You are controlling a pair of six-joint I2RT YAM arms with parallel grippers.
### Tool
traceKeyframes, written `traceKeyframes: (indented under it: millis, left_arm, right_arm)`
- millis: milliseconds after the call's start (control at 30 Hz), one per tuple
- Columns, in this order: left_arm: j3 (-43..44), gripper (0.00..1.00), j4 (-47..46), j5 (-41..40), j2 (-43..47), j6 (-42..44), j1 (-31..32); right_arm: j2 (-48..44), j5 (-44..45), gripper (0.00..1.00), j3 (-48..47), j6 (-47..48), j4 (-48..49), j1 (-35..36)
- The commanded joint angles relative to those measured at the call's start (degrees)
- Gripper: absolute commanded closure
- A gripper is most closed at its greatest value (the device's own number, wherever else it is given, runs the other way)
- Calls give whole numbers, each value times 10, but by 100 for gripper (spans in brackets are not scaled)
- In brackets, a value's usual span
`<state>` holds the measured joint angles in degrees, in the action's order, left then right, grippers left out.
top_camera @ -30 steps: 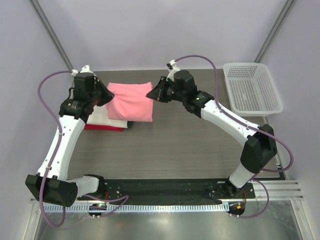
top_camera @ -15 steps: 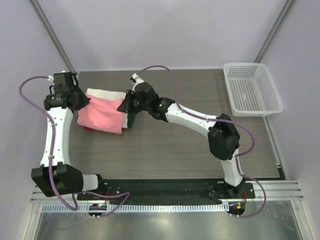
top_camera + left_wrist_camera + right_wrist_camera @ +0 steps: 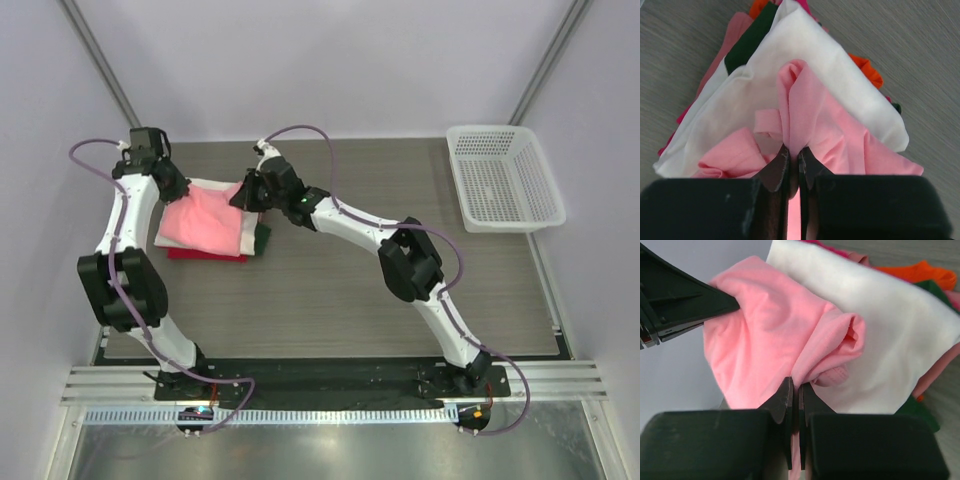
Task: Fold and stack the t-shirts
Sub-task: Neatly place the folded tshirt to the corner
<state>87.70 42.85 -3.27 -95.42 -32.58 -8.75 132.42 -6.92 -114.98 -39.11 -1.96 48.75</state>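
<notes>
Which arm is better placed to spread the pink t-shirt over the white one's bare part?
Probably right: the right tool, shut on the pink t-shirt, sits beside the uncovered strip of the white t-shirt. The left tool grips the opposite edge.

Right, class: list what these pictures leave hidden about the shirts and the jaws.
Top view: the red shirt shows only its near edge; the white shirt and pink shirt cover the rest.
Left wrist view: how much pink cloth the left gripper holds is hidden between its shut jaws.
Right wrist view: likewise the right gripper.
Left wrist view: what the dark scrap and orange scrap belong to; the white shirt covers them.
</notes>
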Motion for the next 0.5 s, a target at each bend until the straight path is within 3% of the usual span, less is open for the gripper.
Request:
traceKeyframes:
  millis: [0, 167, 200, 233, 300, 333, 467]
  left_arm:
    - [56, 100, -55, 5, -59, -4, -4]
    - [77, 99, -56, 1, -108, 0, -5]
    - [76, 97, -58, 0, -110, 1, -5]
    - [71, 82, -60, -6, -108, 3, -5]
    - [65, 61, -63, -20, -102, 3, -5]
    - [61, 46, -66, -24, -98, 3, -6]
    - [39, 34, -80, -52, -58, 4, -5]
  right_arm:
    - [35, -3, 99, -58, 24, 55, -29]
    - [81, -38, 95, -91, 25, 68, -59]
    - [89, -47, 78, -91, 27, 71, -59]
    - [90, -48, 60, -92, 32, 70, -59]
    - [88, -40, 30, -85, 42, 70, -59]
    - [85, -38, 29, -80, 43, 71, -59]
    - [81, -61, 30, -78, 40, 86, -59]
